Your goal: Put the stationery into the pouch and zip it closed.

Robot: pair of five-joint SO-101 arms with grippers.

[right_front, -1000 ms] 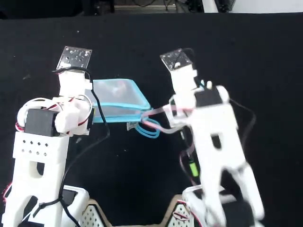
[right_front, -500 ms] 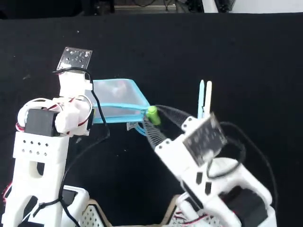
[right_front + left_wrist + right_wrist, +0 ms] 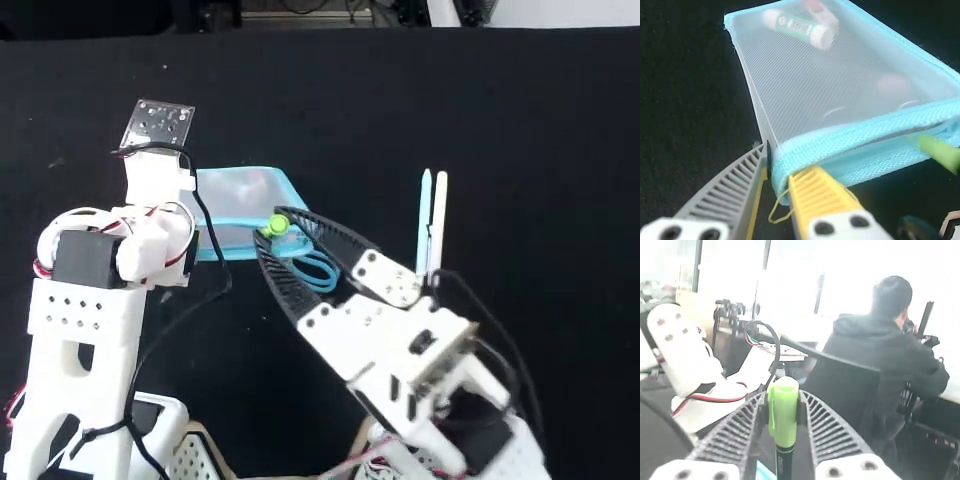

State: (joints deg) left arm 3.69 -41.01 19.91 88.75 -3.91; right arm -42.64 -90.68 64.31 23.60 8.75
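Now ribbed right gripper (image 3: 783, 390) pinches cylindrical green marker (image 3: 784, 412) near translucent mesh pouch (image 3: 840, 85).

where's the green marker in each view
high view: green marker at the tips of the right arm's jaws, right at the mouth of the pouch.
left wrist view: blurred green marker beside the pouch zip edge, at the end away from the left arm's jaws.
right wrist view: green marker clamped between the jaws, cap outward.
shared landmark: the pouch's blue zip edge, in the high and left wrist views.
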